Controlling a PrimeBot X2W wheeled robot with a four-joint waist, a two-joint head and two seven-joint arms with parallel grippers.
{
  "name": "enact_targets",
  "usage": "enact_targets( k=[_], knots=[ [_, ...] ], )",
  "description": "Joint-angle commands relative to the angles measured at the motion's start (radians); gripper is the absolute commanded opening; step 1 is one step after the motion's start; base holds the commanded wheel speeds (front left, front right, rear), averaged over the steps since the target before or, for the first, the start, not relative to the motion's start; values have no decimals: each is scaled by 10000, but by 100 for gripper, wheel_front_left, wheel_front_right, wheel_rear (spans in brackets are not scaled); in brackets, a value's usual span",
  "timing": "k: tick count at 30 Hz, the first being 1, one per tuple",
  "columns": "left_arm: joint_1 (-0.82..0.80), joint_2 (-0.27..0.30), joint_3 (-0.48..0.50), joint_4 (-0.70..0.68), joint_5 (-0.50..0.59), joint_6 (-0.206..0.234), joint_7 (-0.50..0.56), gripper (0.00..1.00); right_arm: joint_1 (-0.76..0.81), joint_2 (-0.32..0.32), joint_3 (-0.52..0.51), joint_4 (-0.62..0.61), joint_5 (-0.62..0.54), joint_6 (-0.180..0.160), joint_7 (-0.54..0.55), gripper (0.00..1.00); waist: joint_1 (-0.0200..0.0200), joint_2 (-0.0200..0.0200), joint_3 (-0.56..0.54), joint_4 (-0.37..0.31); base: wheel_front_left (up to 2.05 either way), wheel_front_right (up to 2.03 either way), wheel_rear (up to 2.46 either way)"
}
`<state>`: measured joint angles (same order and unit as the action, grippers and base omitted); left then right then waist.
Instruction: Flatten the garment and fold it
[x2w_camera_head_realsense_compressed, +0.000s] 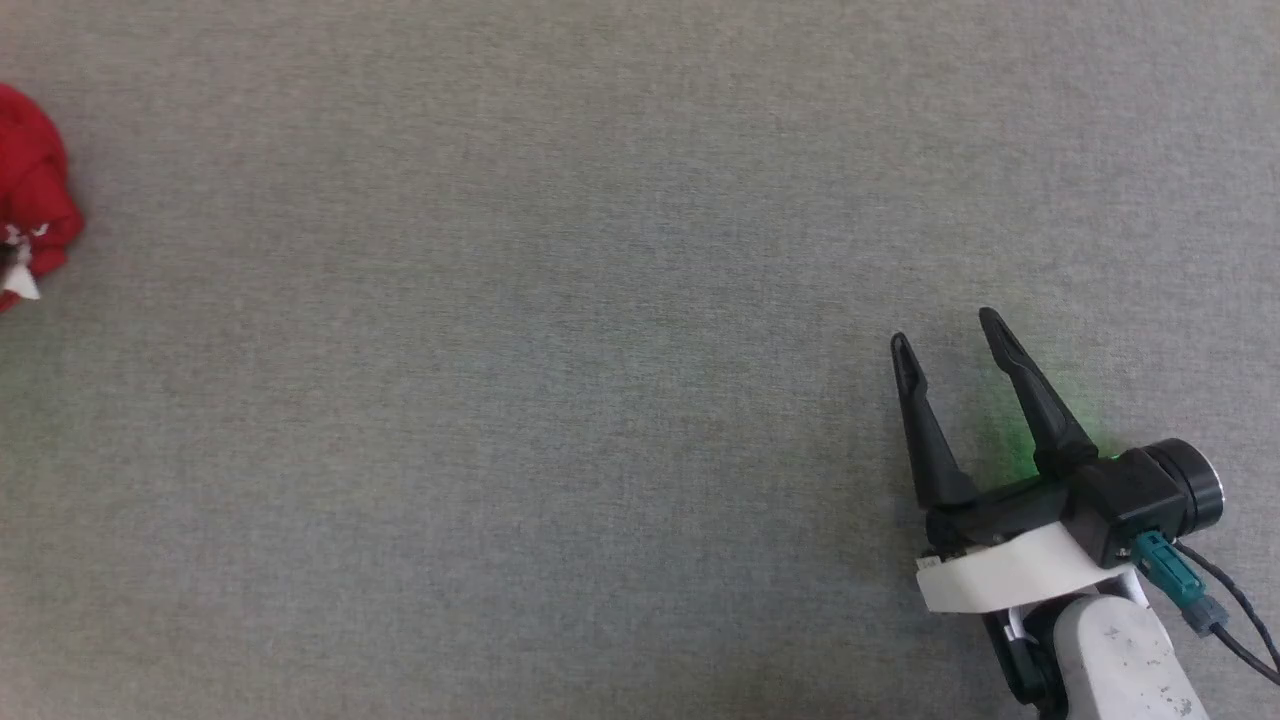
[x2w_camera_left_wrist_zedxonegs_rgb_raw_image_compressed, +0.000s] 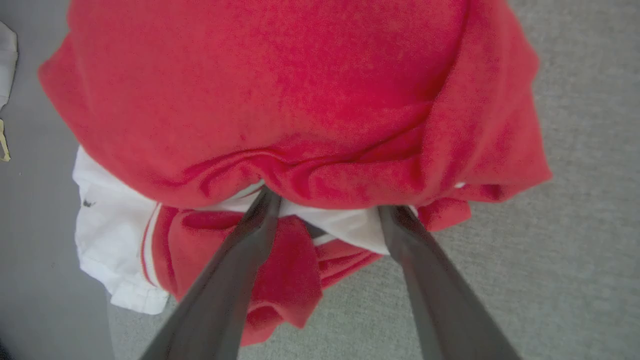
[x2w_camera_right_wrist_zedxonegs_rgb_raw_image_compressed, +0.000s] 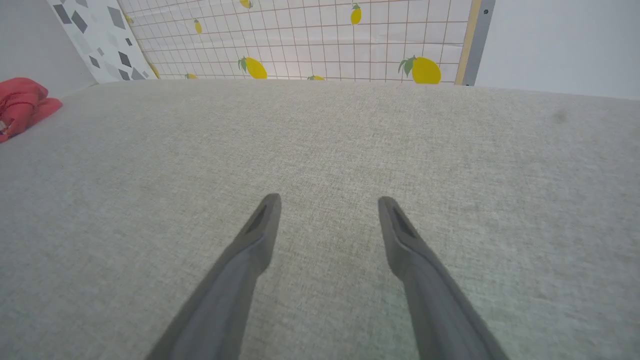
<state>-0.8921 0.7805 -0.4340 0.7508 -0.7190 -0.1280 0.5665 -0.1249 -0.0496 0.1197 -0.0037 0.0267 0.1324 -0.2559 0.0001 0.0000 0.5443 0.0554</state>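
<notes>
The garment (x2w_camera_left_wrist_zedxonegs_rgb_raw_image_compressed: 280, 90) is a crumpled red bundle with a white sleeve (x2w_camera_left_wrist_zedxonegs_rgb_raw_image_compressed: 107, 230) and thin striped trim sticking out on one side. My left gripper (x2w_camera_left_wrist_zedxonegs_rgb_raw_image_compressed: 330, 205) is open, its two fingertips pushed in under a red fold, with white fabric between the fingers. In the head view the garment (x2w_camera_head_realsense_compressed: 30, 200) lies at the far left edge of the grey cloth surface. My right gripper (x2w_camera_head_realsense_compressed: 945, 330) hovers open and empty at the lower right, far from the garment (x2w_camera_right_wrist_zedxonegs_rgb_raw_image_compressed: 22, 102); the right wrist view shows its fingers (x2w_camera_right_wrist_zedxonegs_rgb_raw_image_compressed: 328, 199) spread over bare cloth.
The grey cloth surface (x2w_camera_head_realsense_compressed: 560, 400) stretches wide between the garment and my right gripper. A lemon-patterned grid panel (x2w_camera_right_wrist_zedxonegs_rgb_raw_image_compressed: 300, 40) and a geometric-patterned panel (x2w_camera_right_wrist_zedxonegs_rgb_raw_image_compressed: 100, 40) stand behind its far edge. Beside the garment lies a smoother grey area (x2w_camera_left_wrist_zedxonegs_rgb_raw_image_compressed: 30, 225).
</notes>
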Motion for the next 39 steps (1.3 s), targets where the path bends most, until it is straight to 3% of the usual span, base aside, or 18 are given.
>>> enact_targets(
  k=[1, 2, 3, 11, 17, 21, 26, 34, 39],
  knots=[
    [227, -85, -246, 103, -271, -26, 340, 100, -197, -7, 11, -7, 43, -17, -59, 100, -1, 0, 184, -198, 0, 0, 0],
    [316, -50, -366, 51, -489, -26, 502, 41, -200, -7, 16, 19, 46, -17, -59, 100, -1, 0, 162, -197, 0, 0, 0],
    [369, -6, -424, 9, -650, -26, 543, 0, -199, -7, 17, 42, 48, -17, -59, 100, -1, 0, 135, -190, 0, 0, 0],
    [397, 289, -534, 70, -1168, -26, -615, 0, -76, -7, 27, 310, -15, -17, -59, 100, -1, 0, -557, -55, 0, 0, 0],
    [-32, 118, -230, 371, -928, 10, -2873, 0, 272, -7, -5, 557, 90, -17, -59, 100, -1, 0, -1777, 77, 0, 0, 0],
    [-370, -408, 359, 500, -1130, 266, -4687, 0, 607, -7, -74, 694, 193, -17, -59, 100, -1, 0, -2676, 188, 0, 0, 0],
    [-743, -858, 284, -40, -682, 243, -6384, 0, 848, -7, -279, 829, 279, -17, -59, 100, -1, 0, -3508, 289, 0, 0, 0],
    [-817, -2140, -586, -1738, 113, 443, -7404, 0, 1175, -7, -668, 890, 548, -17, -59, 100, -1, 0, -4584, 214, 0, 0, 0],
    [-331, -3616, -1366, -2818, 538, 987, -7778, 0, 1306, -7, -901, 885, 657, -17, -59, 100, -1, 0, -5002, -64, 0, 0, 0]
  ],
)
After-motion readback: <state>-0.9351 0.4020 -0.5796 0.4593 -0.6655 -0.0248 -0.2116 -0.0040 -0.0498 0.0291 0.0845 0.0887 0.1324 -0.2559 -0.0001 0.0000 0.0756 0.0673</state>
